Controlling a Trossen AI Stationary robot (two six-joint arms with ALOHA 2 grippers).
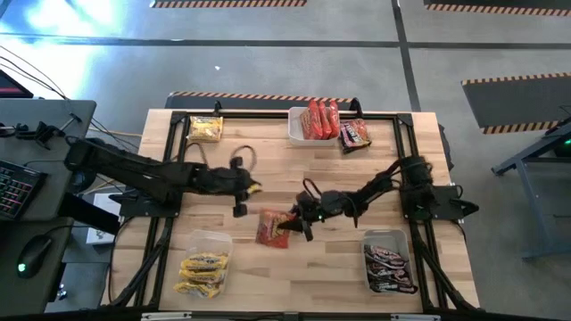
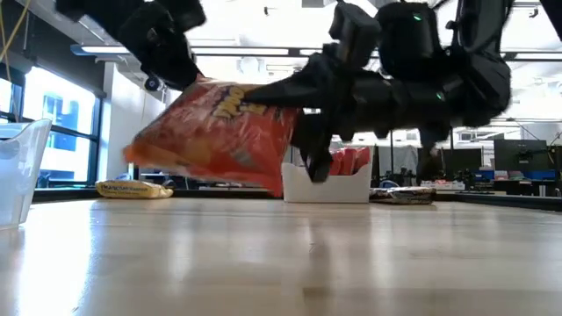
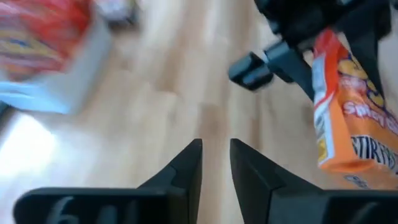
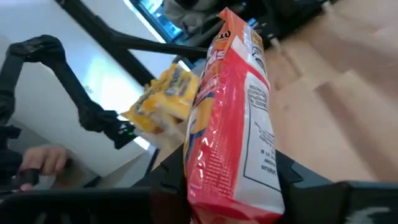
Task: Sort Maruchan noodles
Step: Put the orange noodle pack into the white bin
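Right gripper (image 1: 299, 223) clamps the red-orange crinkly plastic noodle packet (image 1: 271, 226) by one short end, mid-table, lifted clear of the wooden tabletop (image 1: 330, 267). Packet's long axis runs nearly level, free end tilted slightly down, toward the left arm's side. Left gripper (image 1: 253, 189) just beside it, fingers slightly apart, empty.
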